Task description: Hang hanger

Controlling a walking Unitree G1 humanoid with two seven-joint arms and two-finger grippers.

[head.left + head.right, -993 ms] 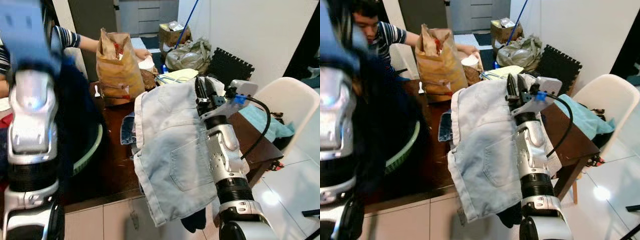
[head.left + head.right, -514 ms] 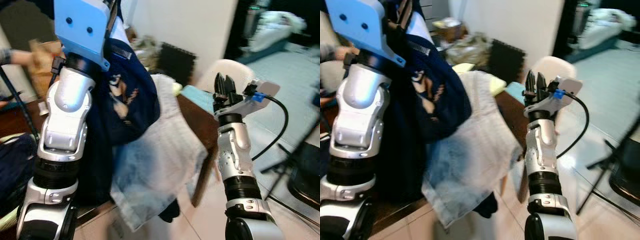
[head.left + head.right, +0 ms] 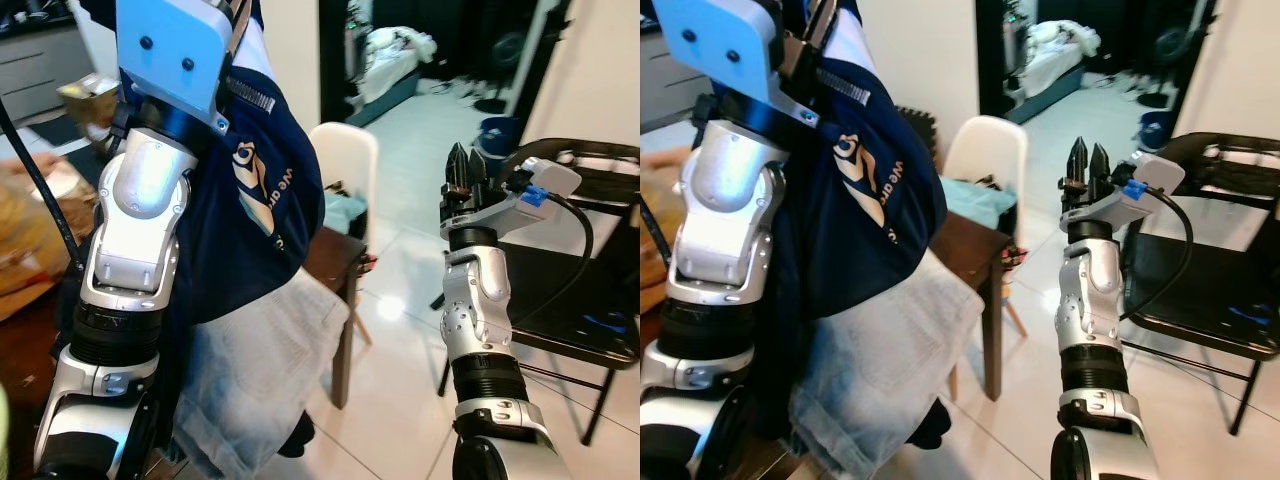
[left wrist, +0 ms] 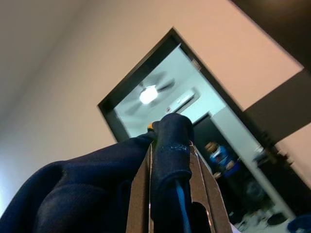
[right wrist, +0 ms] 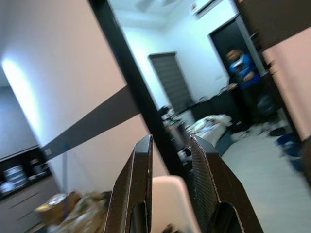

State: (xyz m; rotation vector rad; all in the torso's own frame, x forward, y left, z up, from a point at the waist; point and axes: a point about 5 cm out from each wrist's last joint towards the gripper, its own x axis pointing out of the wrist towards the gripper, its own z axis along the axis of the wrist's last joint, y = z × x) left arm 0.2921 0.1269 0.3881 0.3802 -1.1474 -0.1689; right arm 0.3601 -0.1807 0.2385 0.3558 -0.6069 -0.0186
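Note:
My left gripper (image 3: 232, 12) is raised high at the upper left, shut on the top of a navy garment (image 3: 262, 190) that hangs down along my left arm. In the left wrist view the fingers (image 4: 140, 194) clamp a dark cloth-covered neck (image 4: 169, 160) with a yellow tip; the hanger itself is mostly hidden under cloth. A pale denim garment (image 3: 255, 370) hangs below the navy one; what holds it is hidden. My right gripper (image 3: 464, 162) points up at a slant at mid right, open by a narrow gap, with nothing between its fingers (image 5: 137, 179).
A dark wooden table (image 3: 330, 268) and a white chair (image 3: 346, 160) stand just behind the garments. A black metal chair (image 3: 590, 300) is close on the right. Shiny tiled floor (image 3: 400, 330) leads to a dark doorway (image 3: 420, 50). A person (image 5: 242, 68) stands far off.
The camera has swung right: the table and paper bag shifted to the left, the seated person slid out of view, and the doorway and black chair came in. Both arms stay raised, the left still holding the navy garment.

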